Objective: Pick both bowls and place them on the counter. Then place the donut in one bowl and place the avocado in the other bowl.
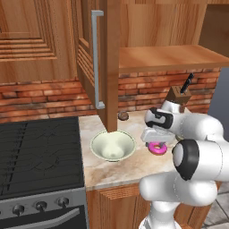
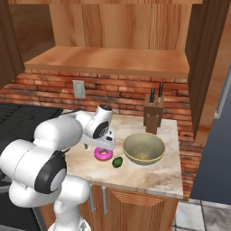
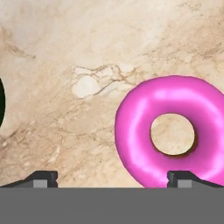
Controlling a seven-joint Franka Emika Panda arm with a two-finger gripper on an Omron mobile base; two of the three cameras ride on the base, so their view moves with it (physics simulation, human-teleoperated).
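The cream-white bowl (image 1: 112, 145) stands upright on the counter (image 1: 129, 172) beside the stove. In the right base view the olive-tan bowl (image 2: 143, 148) stands on the counter (image 2: 149, 176) in front of the knife block. The pink donut (image 3: 135, 131) lies flat on the stone, also seen as the donut (image 1: 157, 148) and the donut (image 2: 103, 154). The dark green avocado (image 2: 117, 162) lies just right of it. My gripper (image 3: 113, 178) hangs open close above the counter, pointing down, with the donut off toward its right fingertip (image 3: 183, 177). Nothing is held. The gripper (image 1: 154, 141) sits low over the donut, as does the gripper (image 2: 102, 149).
A black stovetop (image 1: 38, 152) lies left of the counter. A knife block (image 2: 153, 117) stands at the back wall, and a small brown lump (image 1: 123, 116) rests near the bricks. An open cabinet door (image 1: 100, 62) hangs above the cream-white bowl.
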